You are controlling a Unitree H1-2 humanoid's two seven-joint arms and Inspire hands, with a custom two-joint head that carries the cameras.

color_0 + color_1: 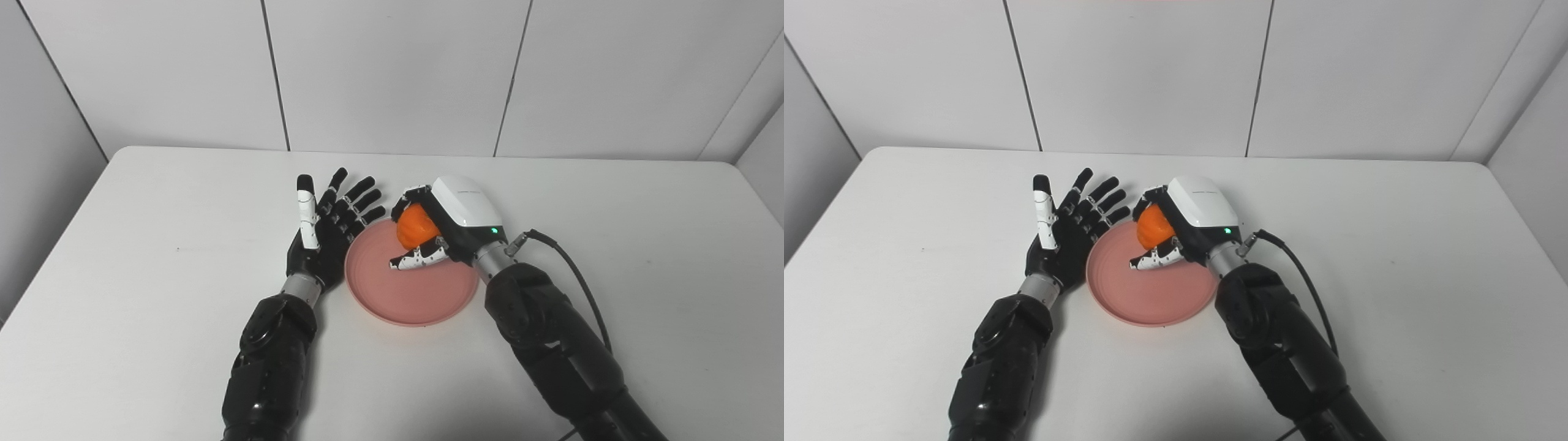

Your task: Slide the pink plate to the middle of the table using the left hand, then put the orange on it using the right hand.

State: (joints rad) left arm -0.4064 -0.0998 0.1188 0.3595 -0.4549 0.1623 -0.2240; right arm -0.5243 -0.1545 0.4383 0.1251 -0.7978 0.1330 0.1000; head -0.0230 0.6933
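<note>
Left eye view: the right hand (pixel 450 223) is seen closed around the orange (pixel 415 227), which is gripped between the fingers and the thumb and is held over the far part of the pink plate (pixel 410 294). Whether the orange touches the plate cannot be told. The plate is placed just below and to the left of this hand, on the white table (pixel 153 245). The left hand (pixel 327 229) is kept spread and empty, just beside the plate's left rim.
</note>
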